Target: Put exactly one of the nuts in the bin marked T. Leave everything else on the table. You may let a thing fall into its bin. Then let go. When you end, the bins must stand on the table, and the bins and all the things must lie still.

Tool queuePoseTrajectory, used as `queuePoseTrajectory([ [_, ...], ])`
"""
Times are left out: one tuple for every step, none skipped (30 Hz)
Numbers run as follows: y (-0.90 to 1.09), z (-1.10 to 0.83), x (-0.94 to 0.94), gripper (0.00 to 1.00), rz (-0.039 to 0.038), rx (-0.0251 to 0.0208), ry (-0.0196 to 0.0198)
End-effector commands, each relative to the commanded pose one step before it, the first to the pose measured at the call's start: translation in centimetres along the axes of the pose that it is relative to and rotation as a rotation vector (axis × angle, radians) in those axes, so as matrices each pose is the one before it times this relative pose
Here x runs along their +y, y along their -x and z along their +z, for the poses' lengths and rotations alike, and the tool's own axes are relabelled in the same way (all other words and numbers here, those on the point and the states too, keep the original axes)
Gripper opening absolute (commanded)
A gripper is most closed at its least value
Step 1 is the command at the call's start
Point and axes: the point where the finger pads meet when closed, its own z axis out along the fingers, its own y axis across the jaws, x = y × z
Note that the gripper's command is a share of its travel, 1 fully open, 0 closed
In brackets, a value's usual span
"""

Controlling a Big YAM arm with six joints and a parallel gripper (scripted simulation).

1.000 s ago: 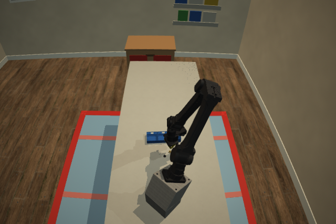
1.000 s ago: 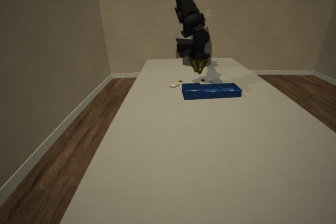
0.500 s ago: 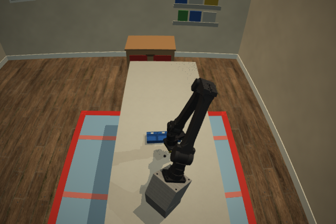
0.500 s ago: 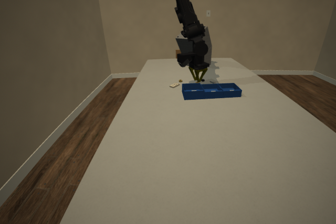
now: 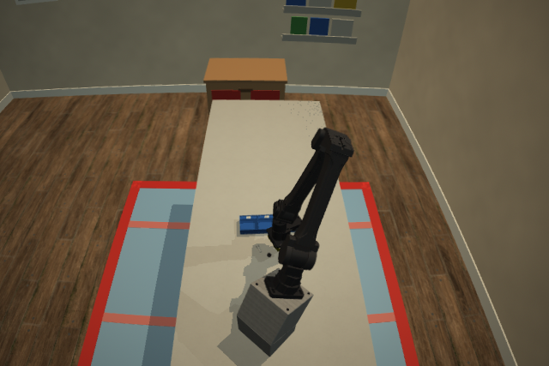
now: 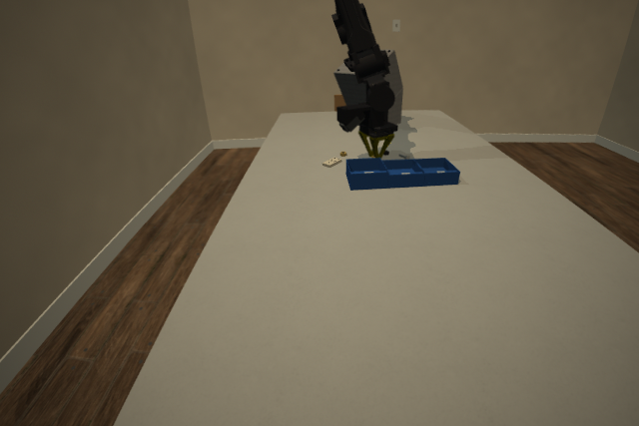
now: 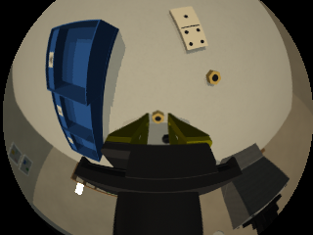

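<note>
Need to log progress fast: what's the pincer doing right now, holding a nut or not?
Pincer: partly open, holding nothing, its tips either side of a nut on the table.

A cream domino tile [image 7: 190, 27] with black pips lay flat on the table [image 6: 391, 276]. Beyond the table's far edge stood a wooden cabinet [image 5: 244, 70], with wall shelves [image 5: 321, 10] of coloured boxes above.
</note>
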Motion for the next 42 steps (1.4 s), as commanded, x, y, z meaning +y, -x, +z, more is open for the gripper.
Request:
queuePoseTrajectory([
  [0.139,-0.049,0.243,0.29,0.00234,-0.00515,0.00849],
  [0.006,0.003,0.004,0.29,0.0,0.0,0.0],
  [0.007,0.003,0.006,0.29,0.0,0.0,0.00001],
  [0.006,0.003,0.005,0.29,0.0,0.0,0.0],
  [0.006,0.003,0.004,0.29,0.0,0.0,0.0],
  [0.007,0.003,0.006,0.29,0.0,0.0,0.00001],
  [0.0,0.003,-0.001,0.1,0.0,0.0,0.0],
  [0.0,0.003,-0.001,0.1,0.0,0.0,0.0],
  [0.0,0.003,-0.001,0.1,0.0,0.0,0.0],
  [0.185,0.546,-0.356,0.1,0.00651,0.00031,-0.00728],
  [0.008,0.003,-0.008,0.1,-0.00024,-0.00048,-0.00031],
  [0.0,0.0,0.0,0.1,0.0,0.0,0.0],
  [0.0,0.0,0.0,0.1,0.0,0.0,0.0],
  [0.002,0.0,-0.001,0.1,-0.0002,-0.00004,0.00006],
  [-0.002,0.003,-0.004,0.1,-0.00024,0.00004,-0.00002],
  [-0.002,0.003,-0.004,0.1,-0.00024,0.00005,-0.00002],
  [-0.002,0.003,-0.004,0.1,-0.00024,0.00004,-0.00002],
  [-0.002,0.003,-0.004,0.1,-0.00015,0.00004,-0.00002],
  [-0.002,0.003,-0.004,0.1,-0.00001,0.00004,-0.00002],
  [-0.002,0.003,-0.004,0.1,-0.00001,0.00004,-0.00002],
  [-0.002,0.003,-0.004,0.1,-0.00002,0.00004,-0.00002],
  [-0.002,0.003,-0.004,0.1,-0.00003,0.00004,-0.00002],
  [-0.002,0.003,-0.004,0.1,-0.00003,0.00004,-0.00002],
  [-0.002,0.003,-0.004,0.1,-0.00002,0.00004,-0.00002],
  [-0.002,0.003,-0.004,0.1,-0.00003,0.00004,-0.00002],
  [-0.002,0.003,-0.004,0.1,-0.00003,0.00004,-0.00002],
  [-0.002,0.003,-0.004,0.1,-0.00003,0.00004,-0.00002],
  [-0.002,0.003,-0.004,0.1,-0.00003,0.00004,-0.00002],
  [0.0,0.0,0.0,0.1,0.0,0.0,0.0],
  [0.0,0.0,0.0,0.1,0.0,0.0,0.0],
  [-0.002,0.003,-0.005,0.1,0.00026,0.00005,-0.00007],
  [-0.002,0.003,-0.004,0.1,-0.00021,0.00004,-0.00002],
  [-0.002,0.003,-0.004,0.1,-0.00017,0.00004,-0.00002],
  [-0.002,0.003,-0.004,0.1,-0.00005,0.00004,-0.00002],
  [-0.002,0.003,-0.004,0.1,0.0,0.00004,-0.00002],
  [-0.002,0.003,-0.004,0.1,-0.00002,0.00004,-0.00002],
  [-0.002,0.003,-0.004,0.1,-0.00003,0.00004,-0.00002],
  [-0.002,0.003,-0.005,0.1,-0.00002,0.00005,-0.00003],
  [0.093,-1.08,0.229,0.1,0.0075,-0.00275,0.00801],
  [-0.449,-0.624,0.22,0.1,-0.01021,0.0036,0.00297],
  [-0.094,-0.369,0.076,0.1,-0.00346,-0.00051,0.00119],
  [0.015,-0.328,-0.009,0.1,0.00004,-0.00085,-0.00041],
])
